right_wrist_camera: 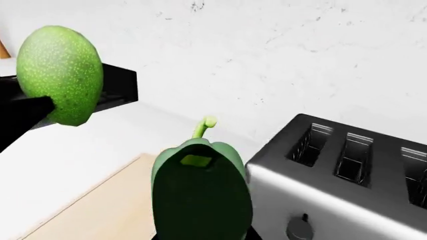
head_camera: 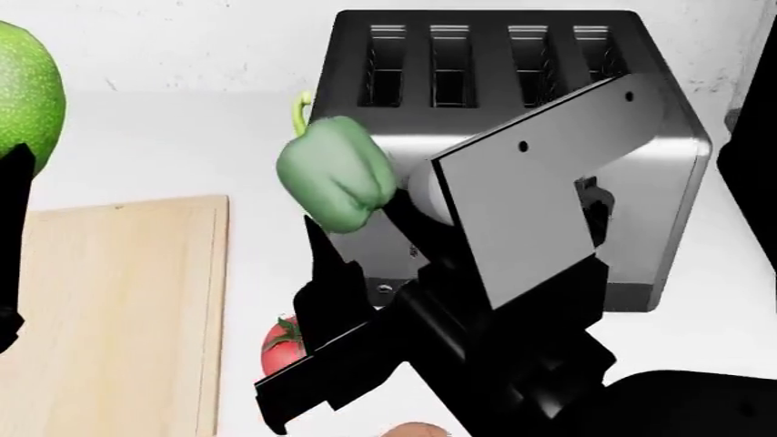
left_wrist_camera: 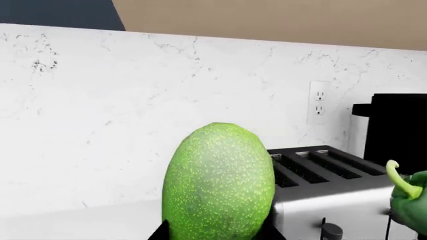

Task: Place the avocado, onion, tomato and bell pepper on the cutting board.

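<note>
**Both arms lifted, each one carrying a green piece of produce**

The left gripper (left_wrist_camera: 217,235) was closed on the avocado (left_wrist_camera: 219,182), its dark fingers pressed against the lower part of the fruit. The avocado stood upright and was held in the air, above the far left part of the cutting board (head_camera: 116,309). In the head view only a part of it showed at the left edge.

The right gripper (right_wrist_camera: 200,232) was clamped on the bell pepper (head_camera: 335,171), with the thin curved stem pointing up. The pepper was also off the counter, in front of the toaster (head_camera: 510,100) and a little to the right of the board's right edge. In the right wrist view the avocado appeared behind it, well apart.

The tomato (head_camera: 282,346) lay on the white counter (head_camera: 158,137) just beside the right edge of the board, half hidden under the right arm. At the bottom edge of the head view a small pale rounded shape showed; I could not tell if it was the onion. The visible part of the board carried no food.
</note>
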Available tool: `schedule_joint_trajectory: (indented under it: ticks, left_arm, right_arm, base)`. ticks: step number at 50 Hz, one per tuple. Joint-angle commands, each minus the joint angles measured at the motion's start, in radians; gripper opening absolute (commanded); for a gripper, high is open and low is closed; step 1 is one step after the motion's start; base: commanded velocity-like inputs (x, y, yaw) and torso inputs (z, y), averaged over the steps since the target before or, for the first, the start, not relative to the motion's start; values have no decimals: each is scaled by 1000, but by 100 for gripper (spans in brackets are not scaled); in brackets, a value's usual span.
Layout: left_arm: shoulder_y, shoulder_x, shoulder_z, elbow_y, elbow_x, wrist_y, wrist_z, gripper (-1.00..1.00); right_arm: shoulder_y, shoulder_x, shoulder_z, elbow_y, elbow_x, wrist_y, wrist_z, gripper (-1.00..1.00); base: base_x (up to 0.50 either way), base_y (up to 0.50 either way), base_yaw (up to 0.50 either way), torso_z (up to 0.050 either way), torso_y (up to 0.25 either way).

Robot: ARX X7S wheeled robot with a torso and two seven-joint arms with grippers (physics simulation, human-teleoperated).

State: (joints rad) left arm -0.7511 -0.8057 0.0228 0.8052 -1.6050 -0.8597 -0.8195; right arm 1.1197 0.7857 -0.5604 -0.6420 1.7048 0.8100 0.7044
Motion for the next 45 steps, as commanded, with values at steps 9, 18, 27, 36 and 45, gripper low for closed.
schedule_joint_trajectory:
  ticks: [9,18,27,36,45]
  left_arm:
    - [-25,11,-13,-2,-25,20,-19,-100]
    - [-35,7,-9,-2,-37,22,-27,-100]
    - [-30,5,-13,-2,-34,27,-25,-100]
    - [-34,10,-10,-5,-28,31,-26,-100]
    - [-37,15,-5,-13,-7,31,-14,-100]
  right_arm:
    - [19,-6,28,-7,-5,8,-9,-100]
    - [27,-7,23,-5,0,13,-6,-100]
    - [38,-12,18,19,-6,17,-7,-100]
    - [29,-90,-41,131,-145,26,-106,-100]
    - [80,-241,-163,426,-379,12,-314,-100]
  base:
    - [23,500,0,2,0]
    - [24,500,0,0,0]
    - [15,292,0,0,1]
    - [0,0,0,0,0]
    - [0,0,0,0,0]
